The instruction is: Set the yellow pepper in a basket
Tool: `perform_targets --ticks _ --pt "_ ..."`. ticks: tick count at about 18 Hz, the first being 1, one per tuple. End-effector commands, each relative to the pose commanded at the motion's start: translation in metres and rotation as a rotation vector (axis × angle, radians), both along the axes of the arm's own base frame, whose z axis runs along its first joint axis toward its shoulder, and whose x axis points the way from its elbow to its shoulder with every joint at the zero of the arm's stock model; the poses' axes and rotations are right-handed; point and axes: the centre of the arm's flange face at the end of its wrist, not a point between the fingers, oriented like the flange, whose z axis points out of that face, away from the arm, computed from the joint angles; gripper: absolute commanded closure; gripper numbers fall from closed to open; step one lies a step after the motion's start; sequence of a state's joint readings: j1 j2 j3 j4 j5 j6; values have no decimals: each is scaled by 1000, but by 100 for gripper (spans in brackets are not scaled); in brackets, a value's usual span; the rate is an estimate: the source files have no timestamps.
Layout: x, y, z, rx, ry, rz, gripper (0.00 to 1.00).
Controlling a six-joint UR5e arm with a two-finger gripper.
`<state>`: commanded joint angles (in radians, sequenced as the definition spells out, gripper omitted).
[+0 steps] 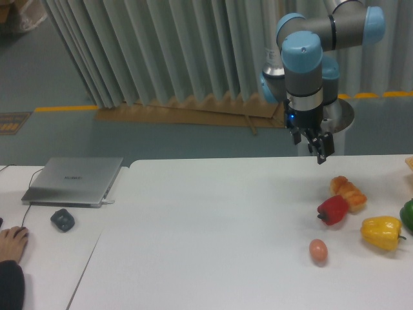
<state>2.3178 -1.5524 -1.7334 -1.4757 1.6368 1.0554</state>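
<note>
The yellow pepper (382, 232) lies on the white table near the right edge, glossy and lobed, with its dark stem pointing right. My gripper (314, 146) hangs above the table's far edge, well behind and to the left of the pepper. Its fingers are open and hold nothing. The basket is out of view.
A red pepper (333, 210) and an orange-tan ridged bread-like item (348, 192) lie just left of and behind the yellow pepper. An egg (317, 250) is in front of them, and a green item (407, 215) at the right edge. A laptop (73, 181), mouse (62, 219) and hand (13, 241) are at left.
</note>
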Motion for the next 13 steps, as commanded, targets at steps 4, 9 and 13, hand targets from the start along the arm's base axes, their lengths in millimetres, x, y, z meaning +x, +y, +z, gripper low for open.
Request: perform_targets --ticks 4,9,13 --pt "0 2 1 2 4 0 0" --pt "-4 1 3 1 10 6 0" --pt "-34 10 -6 -72 66 31 0"
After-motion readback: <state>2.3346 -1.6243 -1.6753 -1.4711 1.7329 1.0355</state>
